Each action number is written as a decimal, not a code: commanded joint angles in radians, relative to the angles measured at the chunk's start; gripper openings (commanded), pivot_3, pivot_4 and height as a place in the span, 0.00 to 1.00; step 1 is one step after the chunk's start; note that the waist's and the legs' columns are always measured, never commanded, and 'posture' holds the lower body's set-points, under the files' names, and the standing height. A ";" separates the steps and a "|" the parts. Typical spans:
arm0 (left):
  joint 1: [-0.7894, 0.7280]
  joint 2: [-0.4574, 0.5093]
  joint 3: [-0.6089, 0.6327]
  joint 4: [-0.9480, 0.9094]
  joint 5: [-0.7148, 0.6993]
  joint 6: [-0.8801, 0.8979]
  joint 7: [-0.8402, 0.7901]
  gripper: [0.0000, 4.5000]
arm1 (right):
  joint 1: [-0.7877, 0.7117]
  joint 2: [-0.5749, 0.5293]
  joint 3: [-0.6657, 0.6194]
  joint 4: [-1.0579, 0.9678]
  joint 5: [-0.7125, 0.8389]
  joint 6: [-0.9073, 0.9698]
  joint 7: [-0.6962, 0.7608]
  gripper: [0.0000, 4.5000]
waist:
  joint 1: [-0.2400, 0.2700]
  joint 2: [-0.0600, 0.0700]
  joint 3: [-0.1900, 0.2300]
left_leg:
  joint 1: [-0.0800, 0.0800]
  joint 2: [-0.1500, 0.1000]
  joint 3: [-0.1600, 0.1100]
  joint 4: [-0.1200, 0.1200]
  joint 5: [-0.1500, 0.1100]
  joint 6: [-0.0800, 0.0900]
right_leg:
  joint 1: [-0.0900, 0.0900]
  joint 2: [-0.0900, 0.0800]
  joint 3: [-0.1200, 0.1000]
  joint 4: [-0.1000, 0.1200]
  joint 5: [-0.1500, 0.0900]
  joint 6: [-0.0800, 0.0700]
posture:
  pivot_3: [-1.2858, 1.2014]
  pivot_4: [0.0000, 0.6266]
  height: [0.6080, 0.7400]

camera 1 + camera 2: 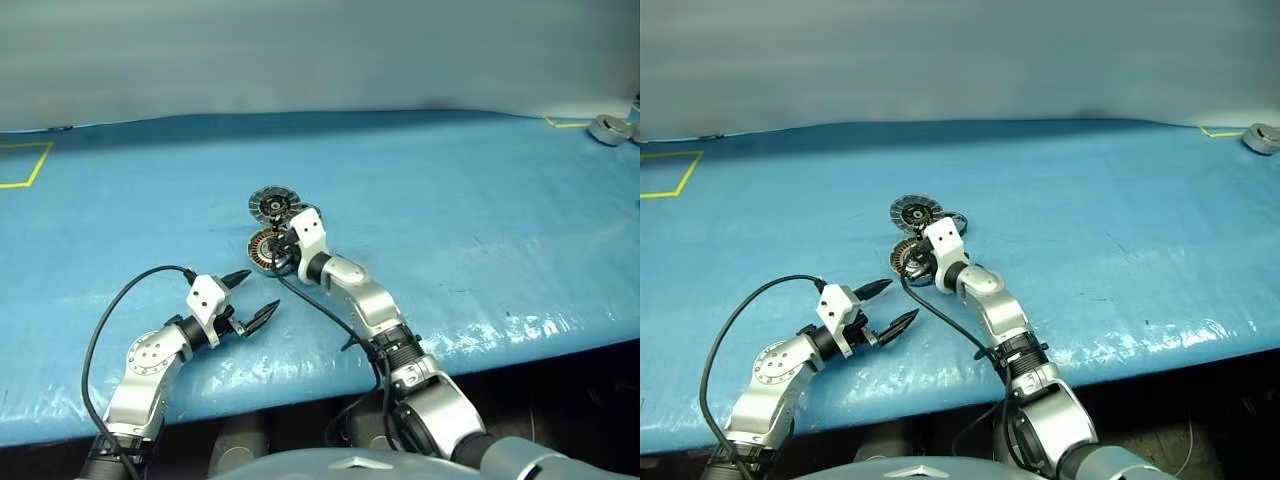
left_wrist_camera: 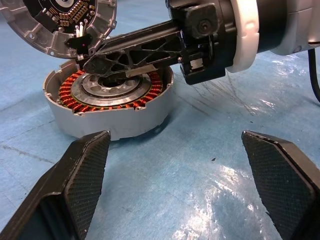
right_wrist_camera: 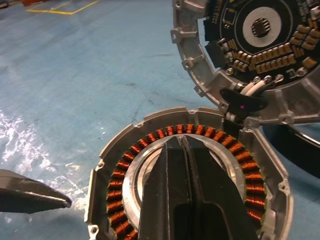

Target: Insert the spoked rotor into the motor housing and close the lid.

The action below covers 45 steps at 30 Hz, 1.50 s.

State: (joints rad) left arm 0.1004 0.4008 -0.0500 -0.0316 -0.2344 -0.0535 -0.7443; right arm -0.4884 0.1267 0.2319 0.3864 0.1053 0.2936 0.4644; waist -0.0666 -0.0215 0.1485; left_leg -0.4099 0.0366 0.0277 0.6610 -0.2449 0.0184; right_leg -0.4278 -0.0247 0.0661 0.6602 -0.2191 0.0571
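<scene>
The motor housing is being taken as the landmark; it is lying flat on the blue table cover, its ring of copper-brown windings exposed around a grey centre. The lid is being held open, raised on its hinge at the far edge of the housing, its inner face with circuit parts and rows of small components turned toward the robot. The spoked rotor is being partly hidden behind the lid; a dark curved edge is being seen just beside the housing on its far right side, resting on the cover.

The right gripper is being kept fully closed, its two black fingers pressed together with nothing between them, and is being reached over the housing so that the fingertips are lying above the grey centre, close under the hinge. Whether the tips are touching the centre cannot be told.

The left gripper is being kept wide apart and empty, hovering near the housing on its near left side, pointed toward it.

A grey metal puck is being left well apart from the housing, near the far right corner of the cover.
</scene>
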 commanded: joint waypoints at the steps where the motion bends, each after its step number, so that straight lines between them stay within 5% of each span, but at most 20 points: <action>1: -0.011 0.001 0.002 0.000 0.004 -0.019 -0.002 1.00 | 0.011 0.019 0.007 -0.082 0.042 -0.005 0.042 0.01 | 0.000 0.000 0.000 | 0.000 0.000 0.000 0.000 0.000 0.000 | 0.000 0.000 0.000 0.000 0.000 0.000 | 0.52 0.24 1.00; 11: 0.000 -0.002 0.006 -0.021 -0.011 -0.016 -0.003 1.00 | 0.131 -0.077 -0.030 -0.534 0.170 0.138 0.054 0.01 | 0.008 0.000 0.000 | -0.002 0.001 -0.001 0.000 0.000 0.000 | -0.001 -0.001 0.000 -0.001 0.000 0.000 | 0.52 0.24 1.00; 15: -0.001 -0.001 0.012 -0.023 -0.010 -0.021 0.002 1.00 | 0.122 -0.211 -0.088 -0.676 0.053 0.298 -0.095 0.01 | 0.009 0.001 0.000 | -0.001 0.000 0.000 0.001 0.000 0.000 | -0.001 -0.001 0.000 -0.001 -0.003 -0.004 | 0.52 0.24 1.00; 22: -0.018 -0.010 0.005 -0.006 -0.009 -0.024 -0.004 1.00 | -0.019 -0.256 -0.140 -0.638 0.002 0.552 -0.250 0.01 | 0.005 0.001 0.000 | -0.001 -0.001 0.002 0.001 0.000 0.000 | -0.002 0.001 0.001 -0.001 -0.002 -0.005 | 0.52 0.24 1.00; 25: -0.030 -0.017 -0.002 0.002 -0.002 -0.028 0.000 1.00 | -0.109 -0.268 -0.120 -0.538 0.017 0.630 -0.217 0.14 | 0.005 0.001 0.000 | -0.001 -0.001 0.002 0.000 0.000 0.000 | -0.002 0.002 0.000 -0.001 -0.002 -0.005 | 0.52 0.24 1.00; 35: -0.034 -0.031 -0.008 0.004 0.018 -0.029 0.021 1.00 | -0.356 -0.370 -0.007 -0.167 0.012 0.622 -0.007 0.85 | 0.005 0.001 0.001 | -0.003 -0.002 0.004 0.000 0.000 0.000 | -0.002 0.000 0.000 -0.003 0.001 0.000 | 0.52 0.24 1.00; 45: -0.023 -0.048 -0.005 0.012 0.016 -0.033 0.027 1.00 | -0.524 -0.319 0.008 0.137 0.002 0.485 0.118 0.85 | 0.002 0.001 0.001 | -0.003 -0.001 0.003 -0.001 0.000 0.000 | -0.002 0.001 -0.001 -0.002 0.001 0.000 | 0.52 0.24 1.00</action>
State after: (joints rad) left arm 0.0774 0.3560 -0.0567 -0.0106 -0.2159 -0.0599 -0.7196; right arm -0.9891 -0.1995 0.2315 0.4768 0.1220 0.8111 0.5701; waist -0.0651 -0.0205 0.1494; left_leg -0.4129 0.0350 0.0310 0.6604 -0.2452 0.0187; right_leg -0.4296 -0.0234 0.0653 0.6582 -0.2181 0.0567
